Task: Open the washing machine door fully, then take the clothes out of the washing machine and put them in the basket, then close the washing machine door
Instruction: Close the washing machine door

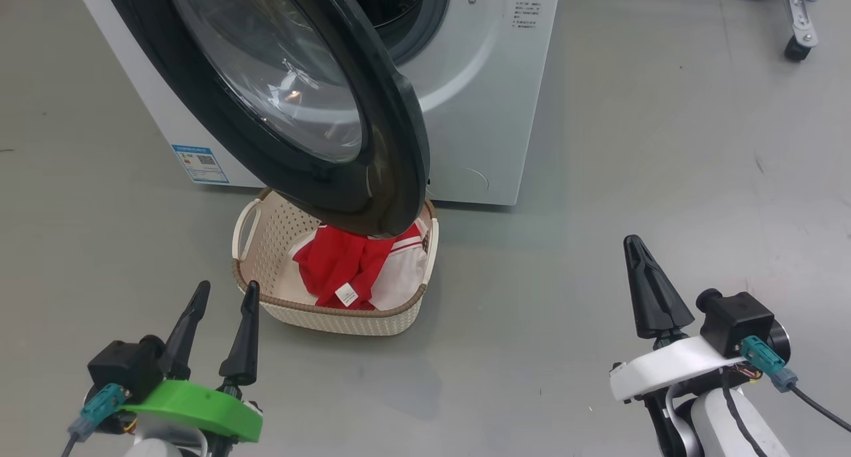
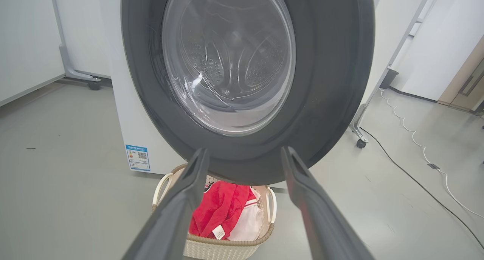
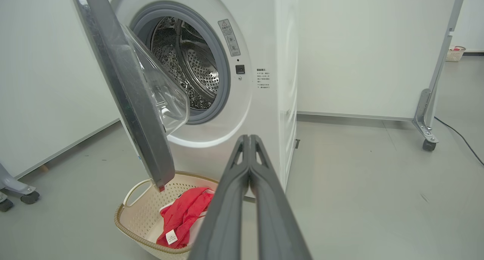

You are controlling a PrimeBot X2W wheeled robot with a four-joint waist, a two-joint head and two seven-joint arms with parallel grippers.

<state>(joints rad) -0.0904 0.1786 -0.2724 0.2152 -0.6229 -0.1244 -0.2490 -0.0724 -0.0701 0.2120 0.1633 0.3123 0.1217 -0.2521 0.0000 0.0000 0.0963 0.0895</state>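
Grey smooth floor (image 1: 665, 177) runs under everything, with a white partition on castors (image 3: 359, 52) behind. On it stands the white washing machine (image 1: 492, 111), its door (image 1: 399, 151) swung partway out from the front, black rim and clear glass bowl hanging over the basket (image 1: 346, 318). Behind the door the grey-ringed opening shows the perforated steel drum (image 3: 189, 63).

The basket sits on the floor close against the machine's front, below the door's lower edge. The clothes (image 1: 339, 264) lie inside it: a red heap with white parts and striped trim, a small white tag (image 1: 346, 295) turned up, its print too small to read.

Low on the machine's front is a blue label (image 1: 199, 163) with a QR code; its characters cannot be made out. Beside the opening a grey sticker (image 3: 228, 37) slants along the ring. A block of small dark printed text (image 3: 262, 78) sits near a dark square latch (image 3: 239, 69). Neither the sticker nor the text is legible.

The left end effector (image 1: 227, 285) hovers near the basket's near-left corner, fingers spread apart with nothing between them, pointed at the door. The right end effector (image 1: 633, 241) hangs well to the right of the basket over bare floor, its two fingers pressed together, clamping nothing.
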